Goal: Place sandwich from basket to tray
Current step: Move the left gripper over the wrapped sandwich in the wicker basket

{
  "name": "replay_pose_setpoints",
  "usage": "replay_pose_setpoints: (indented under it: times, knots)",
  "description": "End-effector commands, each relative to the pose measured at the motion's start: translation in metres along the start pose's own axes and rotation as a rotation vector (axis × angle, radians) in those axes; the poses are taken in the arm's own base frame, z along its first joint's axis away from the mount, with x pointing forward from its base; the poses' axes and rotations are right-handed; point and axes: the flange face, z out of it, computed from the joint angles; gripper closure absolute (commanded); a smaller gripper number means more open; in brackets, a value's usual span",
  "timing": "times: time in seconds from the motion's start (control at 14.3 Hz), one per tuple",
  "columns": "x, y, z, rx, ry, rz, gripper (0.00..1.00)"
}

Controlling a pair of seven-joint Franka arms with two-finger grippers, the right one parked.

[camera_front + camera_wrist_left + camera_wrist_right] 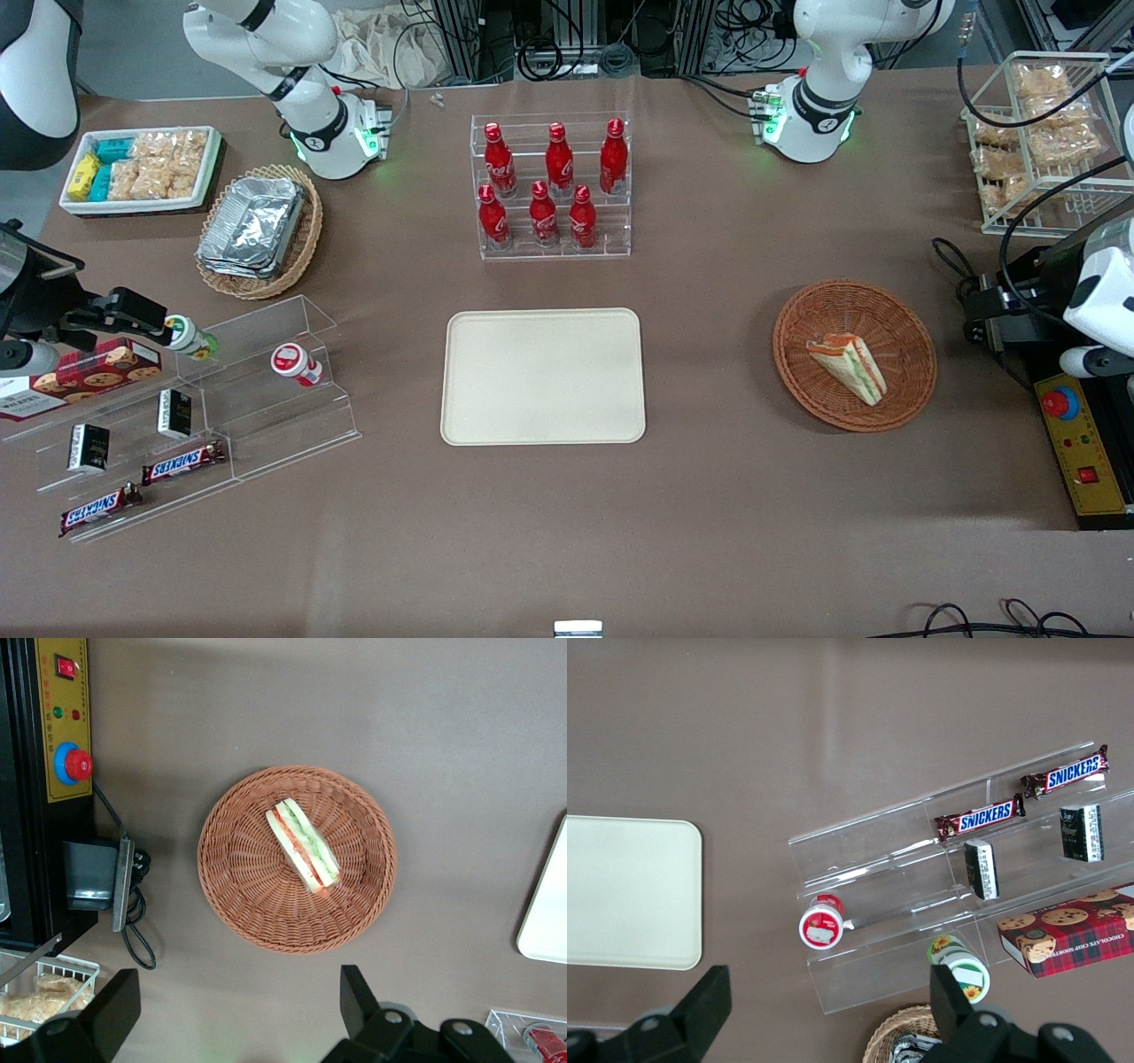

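Closest to the front camera, bare brown table (567, 532) runs right across, and just past it sits the tray (543, 376), flat and waiting with nothing on it. Over toward the working arm's end of the table is the basket (912, 354), and the sandwich (849, 366) lies inside it on the weave, roughly at the middle, resting on its crust edge with its striped filling edge showing.

Now to the wrist camera: the gripper (235, 1014) hangs high above the table, its fingers (359, 1001) spread wide with nothing between them. Measured from those fingers, the basket (239, 904) sits ahead of the open gap, and the sandwich (303, 845) lies further ahead again, its long axis running at a slant to the line joining the two tips. A corner of the tray (545, 904) peeks in well off to one side of the fingers.

How will this wedge handle? My call is light and soft: bread that squashes easily, layers that could slide apart if pinched hard. It looks best taken across the two bread faces at the thick middle, not at the thin point, with a gentle close. That would likely need the wrist turned so the fingers straddle the slanted wedge, and a careful descent, since the basket rim rises around it and the weave may snag a fingertip.
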Motion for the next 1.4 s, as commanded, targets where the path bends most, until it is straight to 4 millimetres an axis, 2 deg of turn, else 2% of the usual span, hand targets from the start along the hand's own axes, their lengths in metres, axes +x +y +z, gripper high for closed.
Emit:
replay_pose_setpoints:
  times: [0.0,0.21,0.35,0.49,0.7,0.84,0.91,1.05,1.33]
  knots:
    - [0.004,0.003,-0.007,-0.017,0.031,0.007,0.00]
    - [0.003,0.002,-0.010,-0.019,0.034,0.002,0.00]
    - [0.002,0.006,0.006,-0.011,-0.012,0.003,0.00]
    - [-0.012,0.009,0.023,-0.007,-0.039,0.005,0.00]
    - [-0.034,0.009,0.054,-0.012,-0.002,-0.023,0.00]
    - [-0.045,0.012,0.084,-0.016,0.029,-0.061,0.00]
    - [-0.047,0.021,0.099,-0.018,0.037,-0.086,0.00]
    - [-0.046,0.026,0.112,-0.040,0.024,-0.127,0.00]
    - [-0.047,0.046,0.170,-0.052,0.016,-0.285,0.00]
